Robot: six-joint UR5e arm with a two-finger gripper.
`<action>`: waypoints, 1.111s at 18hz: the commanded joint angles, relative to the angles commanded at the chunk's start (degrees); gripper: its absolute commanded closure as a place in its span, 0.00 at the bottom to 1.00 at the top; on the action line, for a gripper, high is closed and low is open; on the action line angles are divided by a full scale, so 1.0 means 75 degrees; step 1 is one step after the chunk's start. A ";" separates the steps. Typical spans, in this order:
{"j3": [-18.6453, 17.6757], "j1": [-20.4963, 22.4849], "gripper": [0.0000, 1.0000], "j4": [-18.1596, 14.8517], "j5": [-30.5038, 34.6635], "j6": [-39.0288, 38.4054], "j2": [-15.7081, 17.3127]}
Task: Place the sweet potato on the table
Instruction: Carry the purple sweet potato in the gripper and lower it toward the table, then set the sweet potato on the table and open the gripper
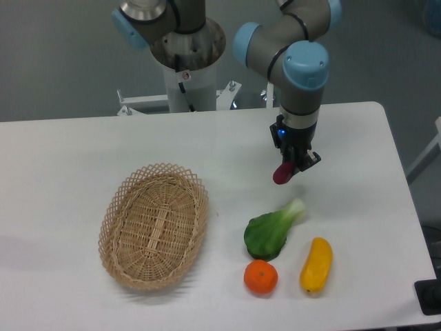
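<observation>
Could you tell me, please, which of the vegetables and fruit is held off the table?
The maroon sweet potato, clamped in the gripper jaws. The bok choy, orange and yellow vegetable all lie on the table.

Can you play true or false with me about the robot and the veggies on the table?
1. The gripper is holding the sweet potato between its fingers. True.
2. The sweet potato is lying inside the wicker basket. False: nothing shows inside the basket; the sweet potato is held over the table.
3. The orange fruit sits next to the green leafy vegetable. True.
4. The yellow vegetable is inside the basket. False: it lies on the table, right of the orange fruit.
5. The basket is on the right side of the picture. False: it is on the left.
</observation>
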 joint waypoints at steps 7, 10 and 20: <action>-0.0153 -0.0012 0.81 0.0293 0.0012 -0.0140 -0.0516; -0.0211 -0.0023 0.75 0.0293 0.0000 -0.0152 -0.0586; -0.0200 -0.0023 0.58 0.0305 -0.0023 -0.0492 -0.0681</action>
